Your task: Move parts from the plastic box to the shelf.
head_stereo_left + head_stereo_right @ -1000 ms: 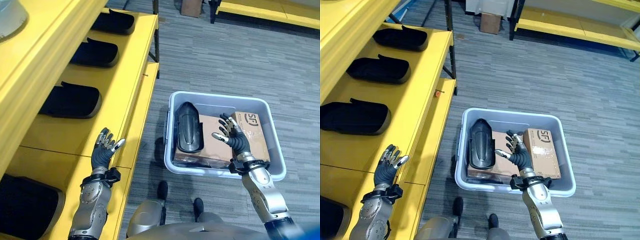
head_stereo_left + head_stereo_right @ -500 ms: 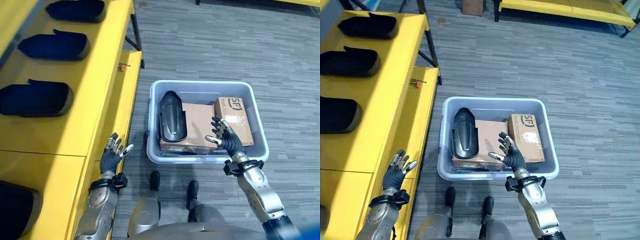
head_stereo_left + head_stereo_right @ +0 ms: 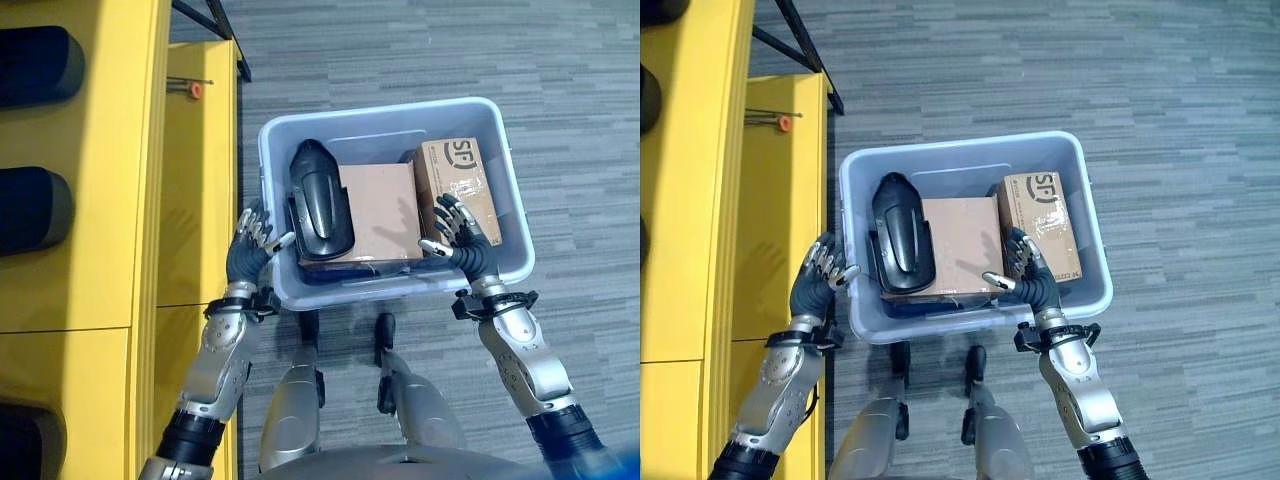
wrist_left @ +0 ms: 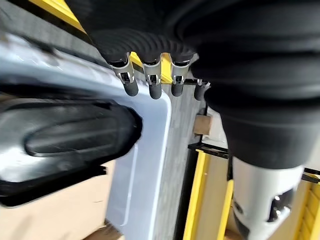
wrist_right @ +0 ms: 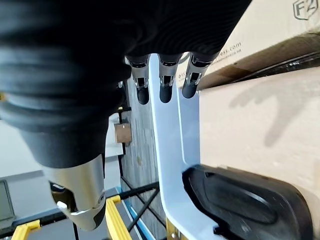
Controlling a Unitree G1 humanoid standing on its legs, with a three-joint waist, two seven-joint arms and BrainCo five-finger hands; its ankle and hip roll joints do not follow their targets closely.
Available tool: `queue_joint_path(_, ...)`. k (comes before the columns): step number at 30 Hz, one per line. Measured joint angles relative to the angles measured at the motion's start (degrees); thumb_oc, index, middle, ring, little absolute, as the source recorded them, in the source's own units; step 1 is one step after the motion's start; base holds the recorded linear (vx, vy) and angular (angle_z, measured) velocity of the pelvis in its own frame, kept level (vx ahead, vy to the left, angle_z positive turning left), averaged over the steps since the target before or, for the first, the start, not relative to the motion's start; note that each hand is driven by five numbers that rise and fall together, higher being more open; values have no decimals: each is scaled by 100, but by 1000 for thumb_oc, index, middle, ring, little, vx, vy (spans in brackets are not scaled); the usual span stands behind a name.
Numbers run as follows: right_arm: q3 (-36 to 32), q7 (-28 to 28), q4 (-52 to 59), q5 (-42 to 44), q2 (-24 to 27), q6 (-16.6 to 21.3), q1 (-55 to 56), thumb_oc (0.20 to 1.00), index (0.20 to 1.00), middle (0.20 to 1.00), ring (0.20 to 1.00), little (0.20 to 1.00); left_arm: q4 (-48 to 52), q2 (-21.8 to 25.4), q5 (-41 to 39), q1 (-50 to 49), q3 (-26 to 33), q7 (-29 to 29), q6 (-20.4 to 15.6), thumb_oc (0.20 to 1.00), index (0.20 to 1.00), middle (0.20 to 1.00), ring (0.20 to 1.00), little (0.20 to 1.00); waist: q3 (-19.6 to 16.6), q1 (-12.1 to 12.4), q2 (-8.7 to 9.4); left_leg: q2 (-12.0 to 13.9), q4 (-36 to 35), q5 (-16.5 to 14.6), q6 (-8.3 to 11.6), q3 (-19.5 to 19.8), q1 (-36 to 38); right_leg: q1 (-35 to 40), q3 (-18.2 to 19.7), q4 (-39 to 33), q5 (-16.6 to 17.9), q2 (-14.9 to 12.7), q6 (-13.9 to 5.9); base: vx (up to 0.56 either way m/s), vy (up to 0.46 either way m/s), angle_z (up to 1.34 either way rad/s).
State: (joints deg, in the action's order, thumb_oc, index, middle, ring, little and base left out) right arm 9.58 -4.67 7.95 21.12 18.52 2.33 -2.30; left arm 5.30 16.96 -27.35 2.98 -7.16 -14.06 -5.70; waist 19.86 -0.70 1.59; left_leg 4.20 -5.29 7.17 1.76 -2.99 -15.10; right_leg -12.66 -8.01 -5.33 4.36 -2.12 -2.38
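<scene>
Partly hidden under black part [image 3: 320, 201]: brown carton [image 3: 378, 210] in plastic box [image 3: 385, 119].

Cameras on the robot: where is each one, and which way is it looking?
Left eye view: on the head, looking down at the plastic box on the floor; both arms show, left hand and right hand open.
Right eye view: beside it, same scene, with the yellow shelf on the robot's left.
Left wrist view: on the left wrist, looking along its fingers at the black part.
Right wrist view: on the right wrist, looking past its fingers at the cardboard boxes.
Shared: all four show the box and black part.
</scene>
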Motion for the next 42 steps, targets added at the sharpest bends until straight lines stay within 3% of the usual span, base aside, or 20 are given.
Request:
queue_joint_path(2, 13, -72, 4, -1, -19, 94, -23, 1000, 1000, 1000, 1000, 1000, 31, -2, 2, 267, 18, -100, -77, 1000, 1000, 1000, 1000, 1000, 41, 14, 45, 12, -1, -6, 7, -111, -73, -126, 108, -10, 27, 9, 14, 6, -22, -23)
queue_joint_path(5, 37, -191, 7, -1, -8, 119, 26, 1000, 1000, 1000, 1000, 1000, 120, -58, 61, 456, 38, -382, -149, 1000, 1000, 1000, 1000, 1000, 87, -167, 89, 16, -1, -5, 6, -195, -195, -321, 229, 3, 71, 11, 2, 7, -14, -25)
queue_joint_path(15, 36, -359, 7, -3, -10, 188, -21, 1000, 1000, 1000, 1000, 1000, -219, -83, 350, 841, 70, -884, -243, 1000, 1000, 1000, 1000, 1000, 192, -223, 109, 25, 0, 3, 2, -226, -399, -560, 296, 4, 143, 21, 26, -7, 0, -3)
queue_joint_path(42, 479, -670, -1, -1, -56, 439, -209, 1000, 1000, 1000, 1000, 1000, -3159, -30, 1099, 2285, 2, -1671, -171, 1000, 1000, 1000, 1000, 1000, 351, -798, 380, 134, -2, 18, 12, -620, -728, -1097, 718, 4, 318, 130, 28, -15, -1, -7)
